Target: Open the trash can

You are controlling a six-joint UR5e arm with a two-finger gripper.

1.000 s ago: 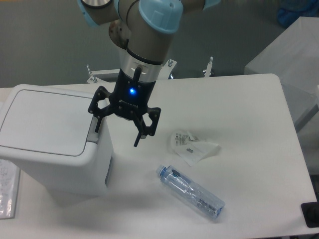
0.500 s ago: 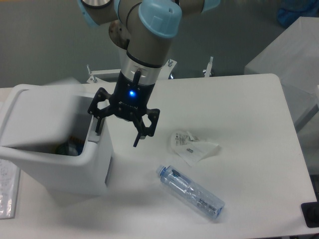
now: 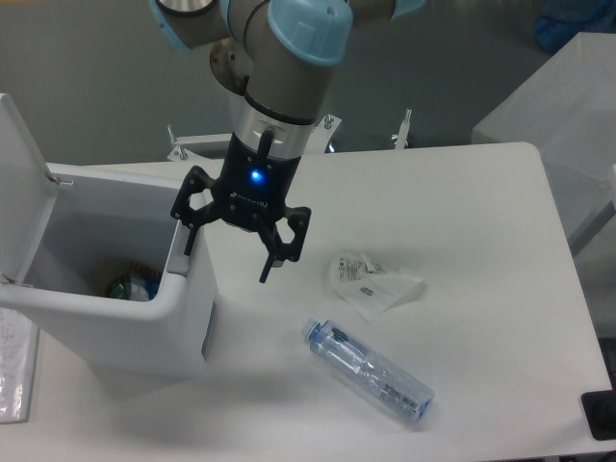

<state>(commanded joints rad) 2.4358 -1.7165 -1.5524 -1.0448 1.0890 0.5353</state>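
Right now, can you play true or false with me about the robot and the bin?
1. The bin's lid is up. True.
2. The bin is empty. False: something lies at the bottom, though I cannot tell what.
3. The bottle is lying on the table. True.
4. The gripper holds the bottle. False: it is open, at the bin's right rim, with the bottle apart from it.
5. The crumpled wrapper is inside the bin. False: it lies on the table, right of the gripper.
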